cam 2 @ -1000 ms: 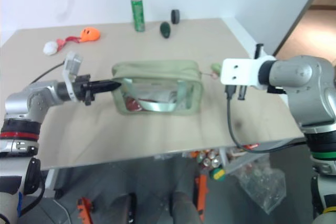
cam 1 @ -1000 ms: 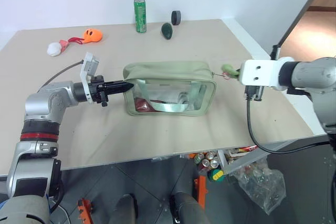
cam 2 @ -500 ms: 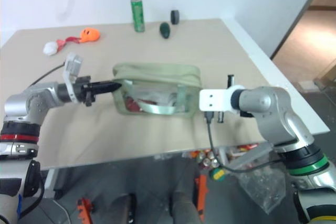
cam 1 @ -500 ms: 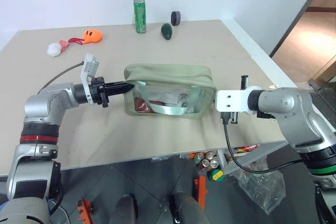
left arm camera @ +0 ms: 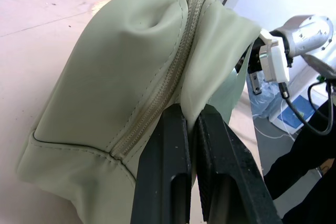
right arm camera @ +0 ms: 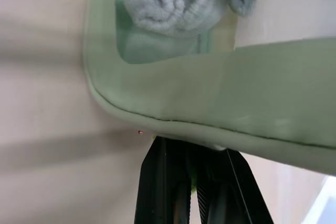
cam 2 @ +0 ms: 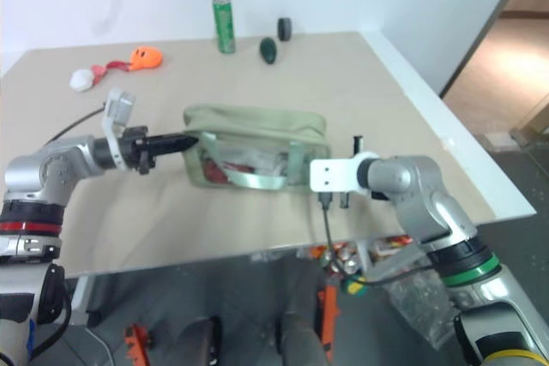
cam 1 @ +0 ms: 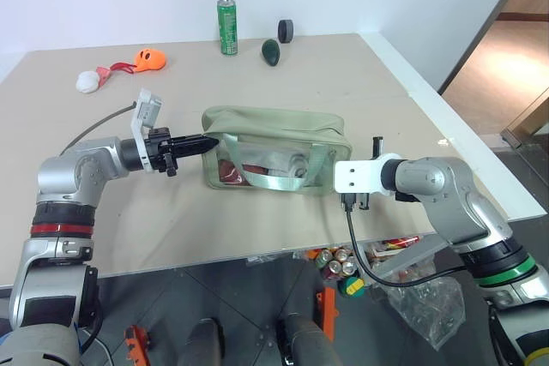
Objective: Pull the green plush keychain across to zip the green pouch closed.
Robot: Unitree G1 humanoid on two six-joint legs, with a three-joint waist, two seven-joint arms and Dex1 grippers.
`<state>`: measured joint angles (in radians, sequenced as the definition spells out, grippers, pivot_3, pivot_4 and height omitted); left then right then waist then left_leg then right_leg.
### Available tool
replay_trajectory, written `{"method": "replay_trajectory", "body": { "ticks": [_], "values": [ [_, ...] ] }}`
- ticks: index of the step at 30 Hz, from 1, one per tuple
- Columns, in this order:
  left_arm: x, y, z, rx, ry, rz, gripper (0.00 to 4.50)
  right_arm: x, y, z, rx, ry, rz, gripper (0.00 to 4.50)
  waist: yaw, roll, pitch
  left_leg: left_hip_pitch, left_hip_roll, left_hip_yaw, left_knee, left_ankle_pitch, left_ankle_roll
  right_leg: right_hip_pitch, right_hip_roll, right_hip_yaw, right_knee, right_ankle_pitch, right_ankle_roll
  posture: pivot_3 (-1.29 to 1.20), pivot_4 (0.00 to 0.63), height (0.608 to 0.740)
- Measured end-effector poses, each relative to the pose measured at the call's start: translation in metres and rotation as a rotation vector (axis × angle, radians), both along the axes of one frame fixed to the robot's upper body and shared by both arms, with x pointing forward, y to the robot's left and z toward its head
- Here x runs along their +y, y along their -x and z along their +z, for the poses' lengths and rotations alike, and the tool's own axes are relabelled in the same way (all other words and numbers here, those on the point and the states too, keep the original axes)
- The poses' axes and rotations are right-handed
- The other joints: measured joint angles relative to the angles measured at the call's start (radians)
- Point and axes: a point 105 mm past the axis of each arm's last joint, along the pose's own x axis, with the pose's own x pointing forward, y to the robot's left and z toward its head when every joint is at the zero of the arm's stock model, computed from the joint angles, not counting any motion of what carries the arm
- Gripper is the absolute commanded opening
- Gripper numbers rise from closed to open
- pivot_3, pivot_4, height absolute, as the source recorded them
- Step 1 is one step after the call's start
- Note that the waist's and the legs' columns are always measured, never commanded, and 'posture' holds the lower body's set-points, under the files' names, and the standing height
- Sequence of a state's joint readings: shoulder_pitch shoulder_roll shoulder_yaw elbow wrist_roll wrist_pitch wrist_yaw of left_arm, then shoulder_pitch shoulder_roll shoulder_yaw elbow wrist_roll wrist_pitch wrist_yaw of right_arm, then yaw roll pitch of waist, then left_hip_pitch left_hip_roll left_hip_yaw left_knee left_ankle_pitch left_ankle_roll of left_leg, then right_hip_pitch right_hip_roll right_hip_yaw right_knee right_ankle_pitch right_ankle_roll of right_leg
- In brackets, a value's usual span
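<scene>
The green pouch [cam 1: 273,148] sits mid-table, its left end pinched tight by the left gripper [cam 1: 208,140]. The right gripper [right arm camera: 195,187] is tucked against the pouch's right end (can't tell how wide its fingers are).

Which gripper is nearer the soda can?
Left. The left gripper pinches the pouch end below the can; the right gripper sits at the pouch's opposite end, farther away.

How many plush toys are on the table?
2 that I can see: an orange plush at the far left of the table, and a white plush just left of it. The green keychain plush may be hidden behind the right gripper.
</scene>
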<state>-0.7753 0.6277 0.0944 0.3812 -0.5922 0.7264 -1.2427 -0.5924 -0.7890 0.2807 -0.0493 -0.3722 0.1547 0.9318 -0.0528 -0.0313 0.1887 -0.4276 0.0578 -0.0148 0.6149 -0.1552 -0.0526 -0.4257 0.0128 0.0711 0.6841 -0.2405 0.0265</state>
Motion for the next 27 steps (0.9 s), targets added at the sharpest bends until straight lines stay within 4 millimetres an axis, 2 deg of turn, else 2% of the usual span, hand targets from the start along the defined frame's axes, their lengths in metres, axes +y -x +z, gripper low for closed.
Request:
{"method": "replay_trajectory", "body": {
  "ticks": [2, 3, 5, 6, 9, 10, 12, 13, 15, 18, 23, 27],
  "values": [
    [0.002, -0.001, 0.001, 0.003, 0.010, 0.016, 0.00, -0.009, -0.003, 0.008, 0.004, -0.074, -0.049, 1.86, 0.000, 0.000, 0.000, 0.000, 0.000, 0.000, 0.000, 0.000, 0.000, 0.000, 0.000, 0.000, 0.000, 0.000, 0.000, 0.00, 0.150, 0.740],
    [0.004, -0.001, 0.001, 0.008, 0.016, 0.024, 0.00, -0.012, -0.004, 0.011, 0.005, -0.103, -0.069, 2.39, 0.000, 0.000, 0.000, -0.001, 0.000, 0.000, 0.000, 0.000, 0.000, 0.000, 0.000, 0.000, 0.000, 0.000, 0.000, 0.00, 0.150, 0.740],
    [0.006, -0.001, 0.001, 0.012, 0.024, 0.033, 0.00, -0.019, -0.006, 0.016, -0.001, -0.135, -0.100, 2.97, 0.001, 0.000, 0.000, -0.001, 0.000, 0.000, 0.000, 0.000, 0.000, 0.000, 0.000, 0.000, 0.000, 0.000, 0.000, 0.00, 0.150, 0.740],
    [0.007, -0.001, 0.002, 0.013, 0.030, 0.039, 0.74, -0.026, -0.008, 0.020, -0.009, -0.161, -0.131, 3.24, 0.004, 0.000, 0.000, -0.001, 0.000, 0.000, 0.001, 0.000, 0.000, 0.000, 0.000, 0.000, 0.000, 0.000, 0.000, 0.00, 0.150, 0.740],
    [0.012, -0.001, 0.008, 0.005, 0.068, 0.069, 1.68, -0.047, -0.009, 0.039, -0.037, -0.249, -0.202, 4.38, 0.005, 0.000, 0.000, -0.001, -0.001, 0.000, 0.001, 0.000, 0.000, 0.000, -0.001, 0.000, 0.000, 0.000, 0.001, 0.00, 0.150, 0.740],
    [0.011, 0.000, 0.011, 0.003, 0.080, 0.064, 2.03, -0.052, -0.007, 0.046, -0.037, -0.294, -0.216, 4.50, 0.005, 0.000, 0.000, -0.001, -0.001, 0.000, 0.001, 0.000, 0.000, 0.000, -0.001, 0.000, 0.000, 0.000, 0.001, 0.00, 0.150, 0.740],
    [0.010, 0.003, 0.013, -0.004, 0.088, 0.054, 2.70, -0.060, -0.003, 0.052, -0.023, -0.364, -0.231, 4.50, 0.005, 0.000, 0.000, -0.001, -0.001, 0.000, 0.001, 0.000, 0.000, 0.000, -0.001, 0.000, 0.000, 0.000, 0.001, 0.00, 0.150, 0.740],
    [0.011, 0.005, 0.014, -0.005, 0.088, 0.055, 3.07, -0.065, 0.008, 0.053, 0.024, -0.414, -0.219, 4.50, 0.005, 0.000, 0.000, -0.001, -0.001, -0.001, 0.001, 0.000, 0.000, 0.001, -0.001, 0.000, 0.000, 0.000, 0.001, 0.00, 0.150, 0.740],
    [0.021, 0.014, 0.009, 0.015, 0.077, 0.067, 3.07, -0.076, 0.025, 0.051, 0.104, -0.503, -0.218, 4.50, 0.005, 0.000, 0.000, -0.001, -0.001, 0.000, 0.001, -0.002, 0.002, 0.001, -0.001, 0.000, 0.000, -0.001, 0.001, 0.00, 0.150, 0.740],
    [0.035, 0.024, -0.001, 0.066, 0.035, 0.088, 3.07, -0.090, 0.046, 0.059, 0.164, -0.653, -0.222, 4.50, 0.002, 0.000, 0.000, 0.000, 0.000, 0.000, 0.001, -0.002, 0.003, 0.001, -0.001, 0.000, 0.000, -0.001, 0.001, 0.00, 0.150, 0.740],
    [0.074, 0.034, -0.009, 0.103, 0.012, 0.210, 3.07, -0.083, 0.073, 0.085, 0.186, -0.835, -0.140, 4.50, -0.001, 0.000, 0.000, 0.003, 0.001, 0.000, 0.001, -0.002, 0.004, 0.004, 0.000, 0.000, 0.000, -0.002, -0.003, 0.00, 0.150, 0.740],
    [0.092, 0.034, -0.009, 0.097, 0.027, 0.271, 3.07, -0.079, 0.078, 0.082, 0.209, -0.884, -0.146, 4.50, 0.004, -0.001, 0.000, 0.003, -0.001, 0.001, 0.004, -0.002, 0.004, 0.005, -0.002, 0.000, 0.000, -0.002, -0.003, 0.00, 0.150, 0.740]
  ]
}}
